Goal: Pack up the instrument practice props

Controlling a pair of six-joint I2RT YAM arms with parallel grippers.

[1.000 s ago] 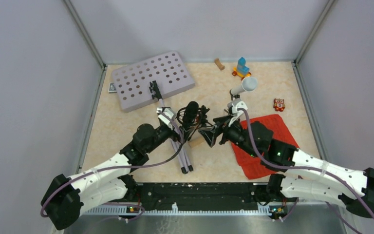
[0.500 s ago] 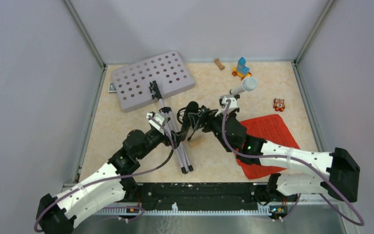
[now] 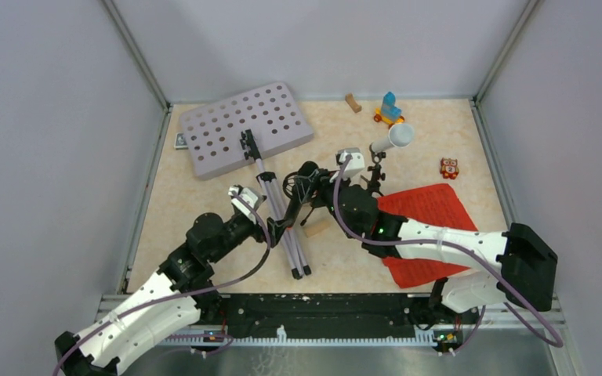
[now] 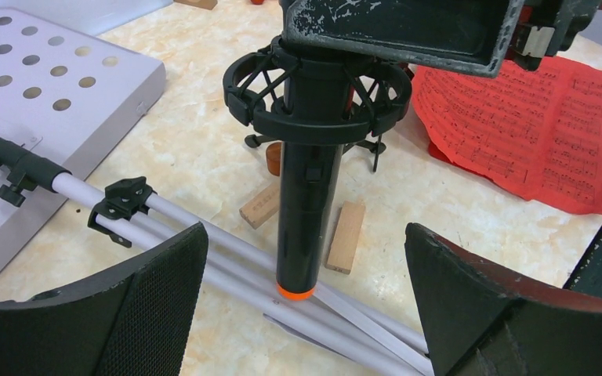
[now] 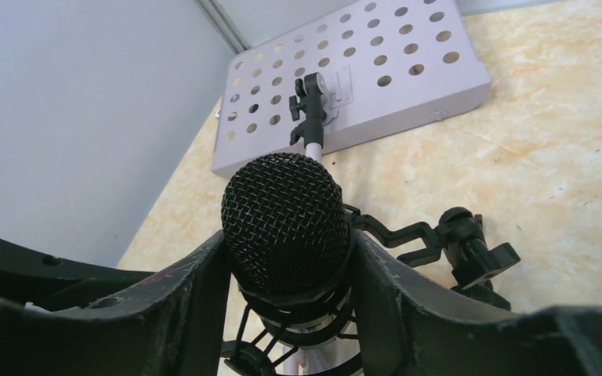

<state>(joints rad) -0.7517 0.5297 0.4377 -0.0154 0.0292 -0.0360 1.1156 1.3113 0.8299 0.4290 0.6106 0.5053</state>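
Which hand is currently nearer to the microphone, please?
Right. The right hand is closed around the microphone's mesh head, while the left hand is open, its fingers either side of the lower end without touching.

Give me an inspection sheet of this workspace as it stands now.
Surface: beige marbled tabletop, no spills seen.
Job's things: grey perforated plate lying flat far left, joined to the folded silver tripod; microphone in shock mount, orange end down; red sheet music at right; white tube at back.
Clutter: wooden blocks, toy car, small orange toy.
Hands: left hand open, straddling microphone body; right hand shut on microphone head.
Cables: purple cable along each arm.
Surroundings: grey walls on three sides.
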